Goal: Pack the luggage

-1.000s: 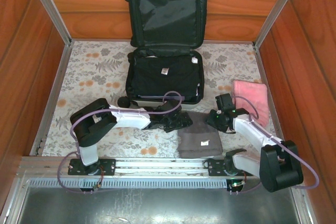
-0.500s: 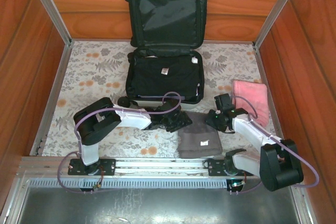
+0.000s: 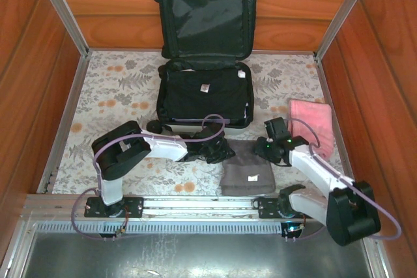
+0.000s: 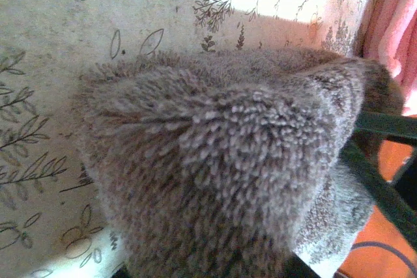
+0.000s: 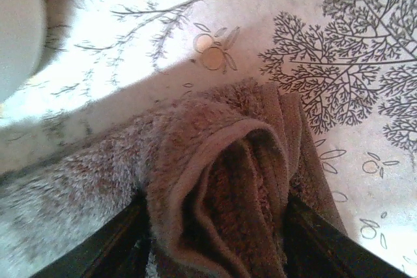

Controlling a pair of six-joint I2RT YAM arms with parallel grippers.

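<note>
Jaws of your left gripper [image 3: 225,151] have just narrowed onto the grey towel [image 3: 247,170], lower centre, bunching its left corner, so it looks ready to lift towards the luggage [image 3: 205,96], open at upper centre. Your right gripper [image 5: 215,219] straddles the opposite fold, half apart; whether it pinches, you cannot tell.
</note>
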